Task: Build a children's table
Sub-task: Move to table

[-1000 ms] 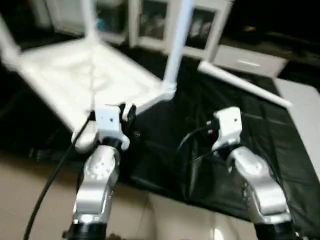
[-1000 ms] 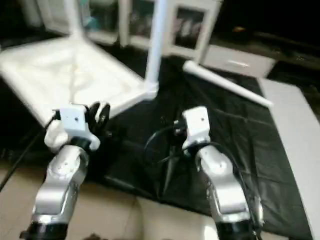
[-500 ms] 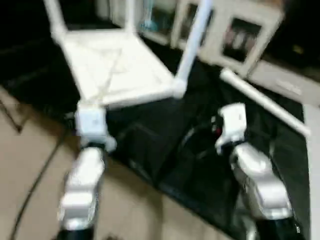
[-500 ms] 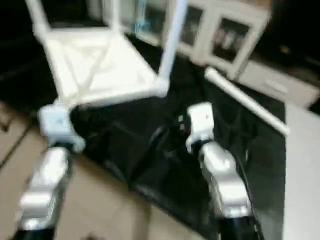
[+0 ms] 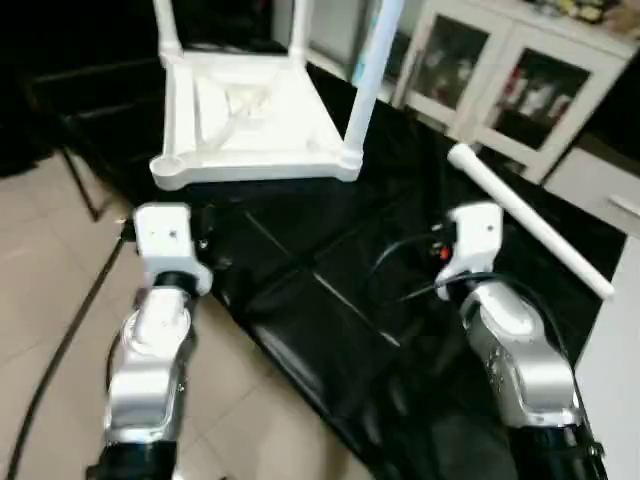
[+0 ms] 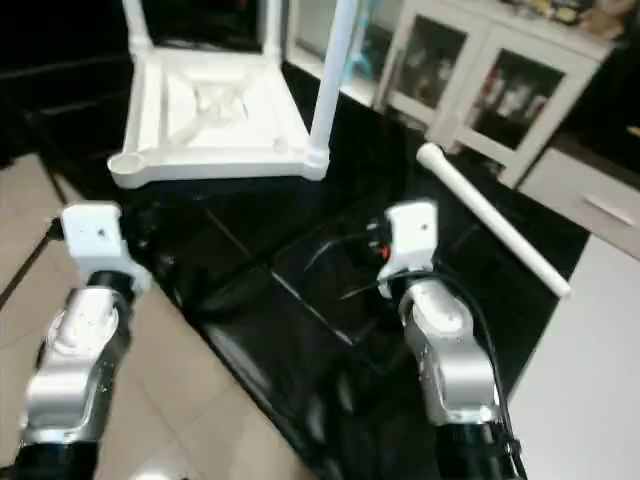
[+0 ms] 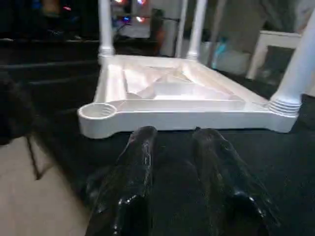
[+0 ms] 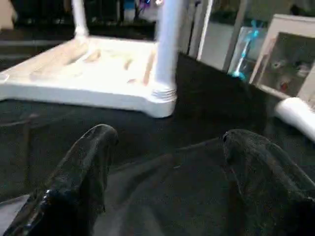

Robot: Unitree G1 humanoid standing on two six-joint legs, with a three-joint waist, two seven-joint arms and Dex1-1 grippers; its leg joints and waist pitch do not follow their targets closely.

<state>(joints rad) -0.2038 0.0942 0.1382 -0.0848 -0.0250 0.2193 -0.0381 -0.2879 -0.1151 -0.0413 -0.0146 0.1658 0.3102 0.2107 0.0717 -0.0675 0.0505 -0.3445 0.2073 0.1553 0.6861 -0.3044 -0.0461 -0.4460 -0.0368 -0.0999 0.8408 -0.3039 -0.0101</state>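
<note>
Tabletop (image 5: 245,120) lies upside down on the black cloth (image 5: 330,300) ahead of me, its X-ribbed underside facing up. I count three white legs standing in its corner sockets — two at the far corners and one (image 5: 365,85) at the near corner on my right. The near corner on my left shows an empty round socket (image 7: 97,111). The fourth leg (image 5: 530,222) lies loose on the cloth well to the right of the top, slanting away from it, in front of a white cabinet with glass doors (image 5: 500,85).

My left gripper (image 7: 172,142) hovers just short of the top's near edge, beside the empty socket, touching nothing; its two black fingers (image 7: 140,157) stand a little apart with only cloth between them. My right gripper (image 8: 167,142) hangs over the cloth between the fitted near leg and the loose one, clear of both. Its fingers (image 8: 91,157) are spread wide and hold nothing.

Beige floor tiles (image 5: 50,290) run along the left side of the cloth, and a black cable (image 5: 60,350) trails across them beside my left forearm.
</note>
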